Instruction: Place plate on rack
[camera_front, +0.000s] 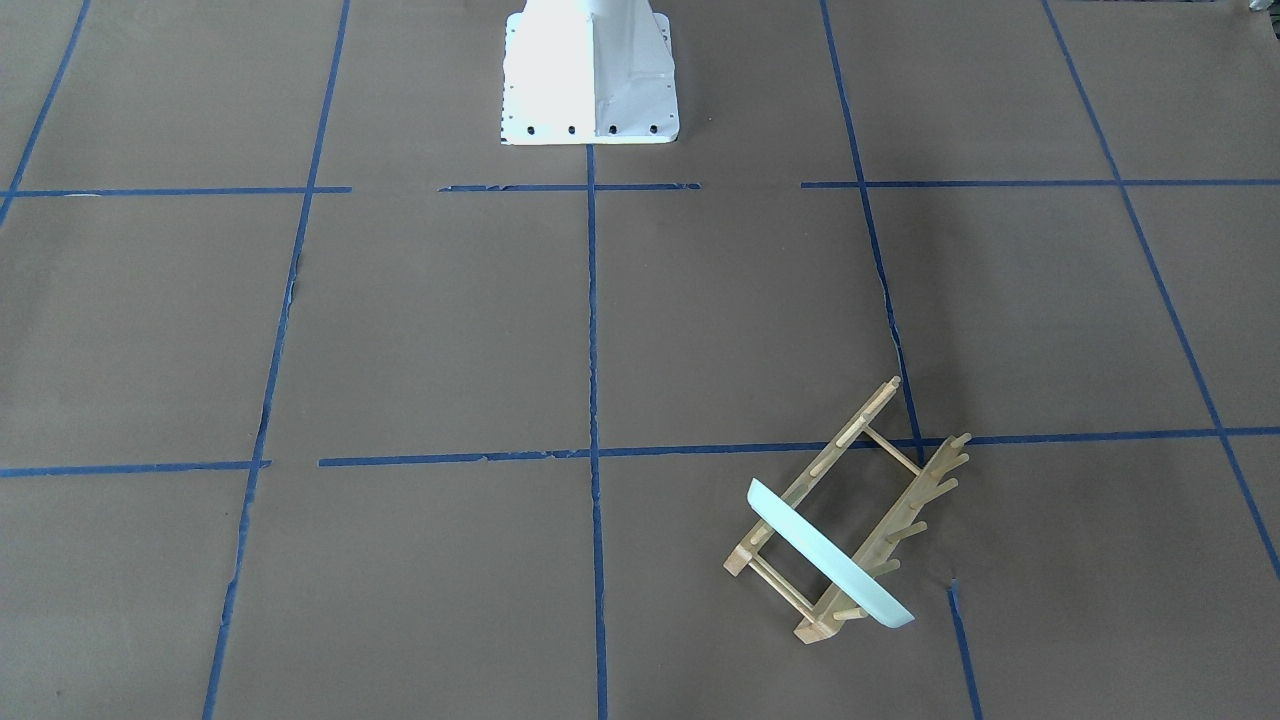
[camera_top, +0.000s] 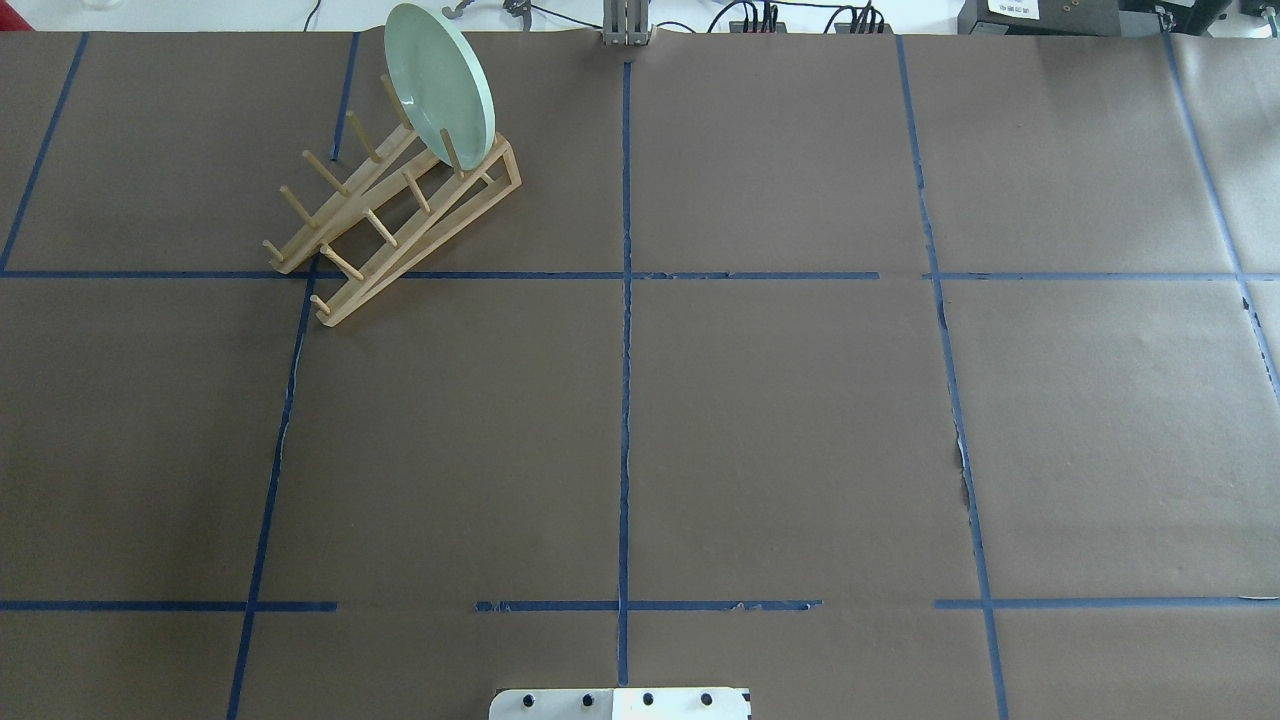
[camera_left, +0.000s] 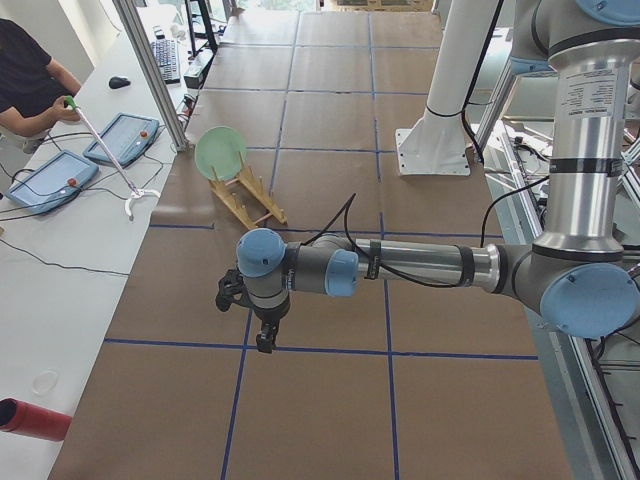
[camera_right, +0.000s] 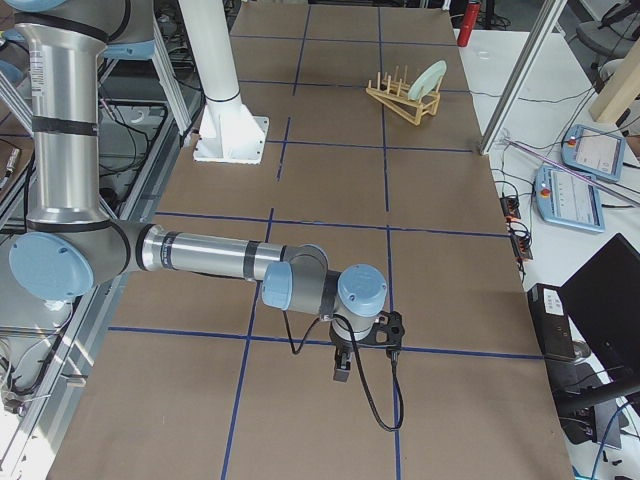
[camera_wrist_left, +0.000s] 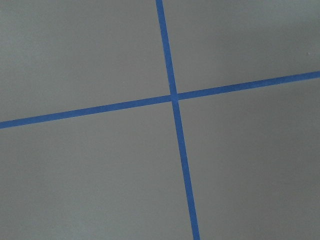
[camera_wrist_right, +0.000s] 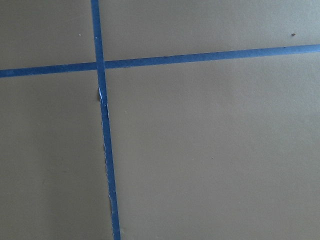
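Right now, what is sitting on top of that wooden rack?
A pale green plate stands on edge at one end of the dish rack; other pegs hold nothing. Its lower rim is hidden.

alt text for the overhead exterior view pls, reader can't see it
A mint-green plate stands on edge between the pegs at the far end of a small wooden dish rack, which sits at an angle at the far left of the table. Brown paper with a blue tape grid covers the table.
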